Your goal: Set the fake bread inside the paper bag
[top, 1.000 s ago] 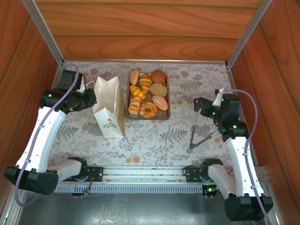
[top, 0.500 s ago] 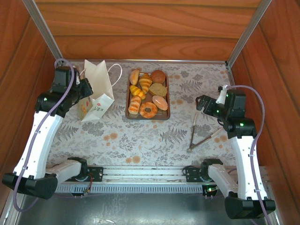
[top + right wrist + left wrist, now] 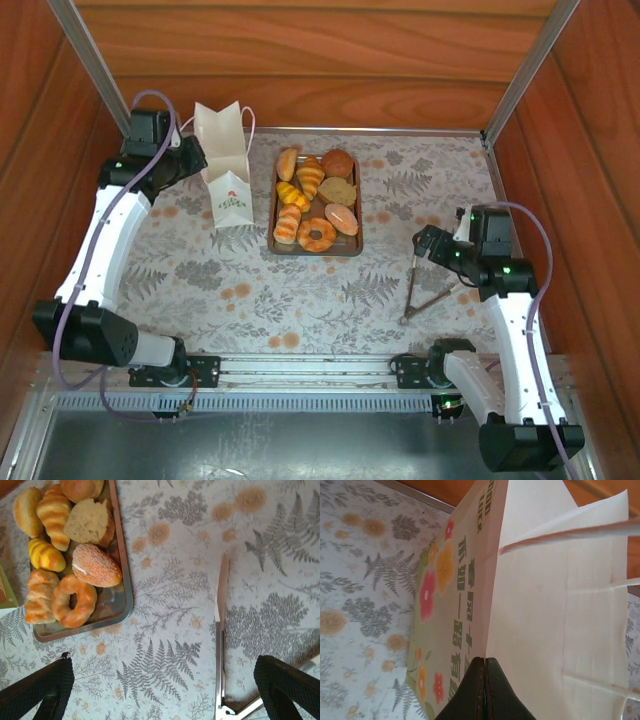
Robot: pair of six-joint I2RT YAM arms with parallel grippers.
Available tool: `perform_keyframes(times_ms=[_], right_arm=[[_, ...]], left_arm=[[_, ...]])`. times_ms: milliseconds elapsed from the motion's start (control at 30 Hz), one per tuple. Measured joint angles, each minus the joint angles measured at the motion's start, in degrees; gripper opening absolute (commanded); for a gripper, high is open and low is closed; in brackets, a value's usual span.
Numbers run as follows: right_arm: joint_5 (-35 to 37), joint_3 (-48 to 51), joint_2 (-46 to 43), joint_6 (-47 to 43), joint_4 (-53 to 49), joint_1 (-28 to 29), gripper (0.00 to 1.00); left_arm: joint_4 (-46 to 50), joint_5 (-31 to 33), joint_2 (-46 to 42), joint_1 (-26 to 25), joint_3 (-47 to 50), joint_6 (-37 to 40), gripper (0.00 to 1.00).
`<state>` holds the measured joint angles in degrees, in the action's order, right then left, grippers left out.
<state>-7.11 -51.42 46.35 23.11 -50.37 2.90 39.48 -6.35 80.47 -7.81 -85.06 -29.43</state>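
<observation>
Left gripper is pinched shut on one paper wall of the paper bag, which stands to the left of the tray, near its far corner. Right gripper has its jaws wide apart and holds nothing. It hangs to the right of the tray, above the metal tongs. All the fake bread lies on the tray.

I think the step now is to make the bag ready. It is better to hold it upright and close to the tray, with the mouth up, and not crush the paper. The mouth is open, but I cannot tell if the base rests on the table. The tongs' joint is partly cut off in the right wrist view.
</observation>
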Motion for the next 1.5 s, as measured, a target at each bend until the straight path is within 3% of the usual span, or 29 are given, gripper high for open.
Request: perform_keyframes(times_ms=[300,533,567,667,967,1267,1500], right_arm=[[0.39,2.40,0.74,1.88,0.15,0.00,1.00],[1.95,3.17,1.29,1.77,0.20,0.00,1.00],[2.21,3.17,1.29,1.66,0.20,0.00,1.00],[2.69,3.17,1.33,1.25,0.20,0.00,1.00],[6.75,3.15,2.38,1.33,-2.12,0.00,1.00],[8.81,3.15,3.23,4.48,-7.10,0.00,1.00],[8.72,6.25,3.43,10.60,-8.63,0.00,1.00]], left_arm=[[-2.49,-13.97,9.64,1.99,-3.21,0.15,0.00],[-2.97,-18.16,10.21,2.58,-4.68,0.15,0.00],[-2.97,-18.49,10.21,2.62,-4.68,0.15,0.03],[-3.10,-19.82,10.23,2.97,-4.55,0.42,0.42],[-3.48,-21.27,9.49,6.05,-2.80,0.24,0.77],[-3.82,-17.79,-1.66,6.36,2.69,1.95,0.97],[-9.55,-9.51,-17.66,6.36,14.58,4.39,1.00]])
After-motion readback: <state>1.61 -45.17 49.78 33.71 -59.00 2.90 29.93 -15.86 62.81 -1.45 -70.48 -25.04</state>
